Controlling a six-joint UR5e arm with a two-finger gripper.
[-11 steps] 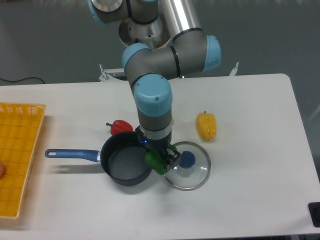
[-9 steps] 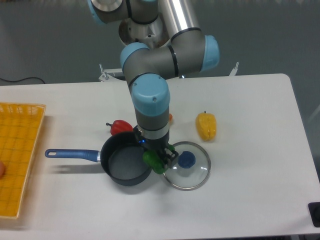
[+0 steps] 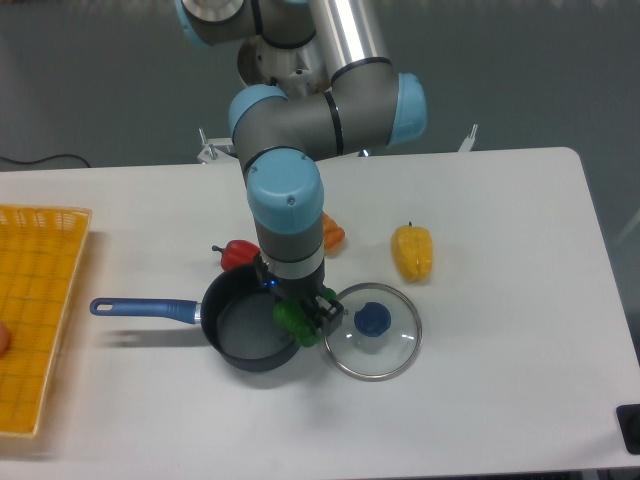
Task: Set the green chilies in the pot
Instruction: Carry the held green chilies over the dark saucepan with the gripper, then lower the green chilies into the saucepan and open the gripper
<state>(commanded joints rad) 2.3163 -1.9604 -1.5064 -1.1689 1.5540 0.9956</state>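
Basket point(image 3: 40, 300): you've got a yellow one far left of the pot, at the worktop point(image 3: 500, 420) edge.
Pot point(image 3: 245, 325): dark, blue handle pointing left, twd the basket.
Red pepper point(image 3: 237, 254): touching pot's back rim.
Gripper point(image 3: 300, 318): clenched on the green chilies, over pot's right rim.
Green chilies point(image 3: 296, 322): in the gripper, above pot's right edge, not down inside.
Orange pepper point(image 3: 332, 235): behind pot, partly hidden by arm.
Glass lid point(image 3: 373, 330): just right of pot, blue knob up.
Yellow pepper point(image 3: 412, 252): right of pot, behind lid.

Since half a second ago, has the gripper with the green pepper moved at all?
Yes. The gripper carrying the green pepper has shifted left, away from the glass lid and over the right rim of the pot.
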